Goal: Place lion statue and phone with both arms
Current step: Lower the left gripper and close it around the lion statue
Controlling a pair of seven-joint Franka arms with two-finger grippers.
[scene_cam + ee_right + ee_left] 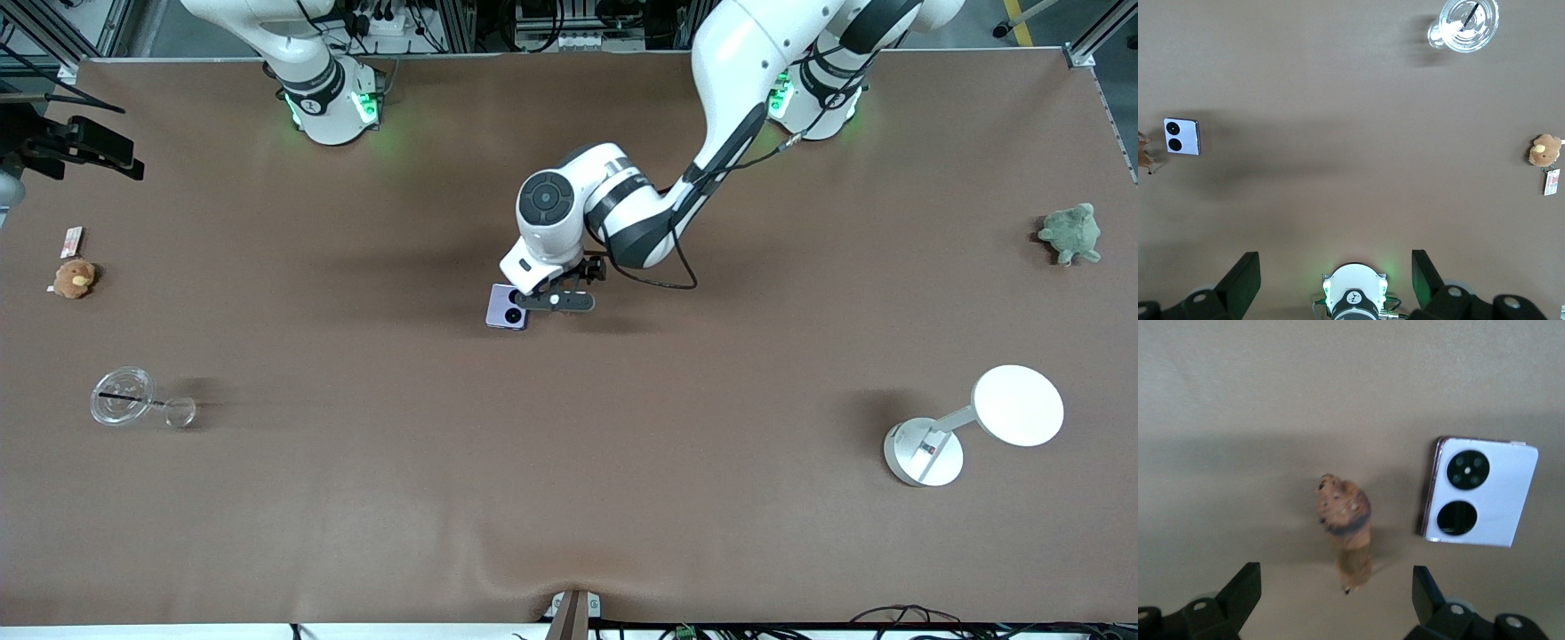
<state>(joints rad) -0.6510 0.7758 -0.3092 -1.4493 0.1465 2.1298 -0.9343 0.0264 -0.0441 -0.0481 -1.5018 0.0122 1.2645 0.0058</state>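
Observation:
The phone, pale lavender with two black camera circles, lies flat at the middle of the table. The lion statue, a small brown figurine with a darker mane, lies beside the phone, toward the left arm's end. In the front view the left hand hides it. My left gripper hovers low over the lion, open, with the figurine's hind end between the two fingers and untouched; the front view shows this gripper next to the phone. My right gripper waits open and empty, high up, off to the side of its own base, seeing the phone and lion from afar.
A clear glass cup and a round orange-brown plush with a tag sit toward the right arm's end. A green plush and a white round-headed stand sit toward the left arm's end.

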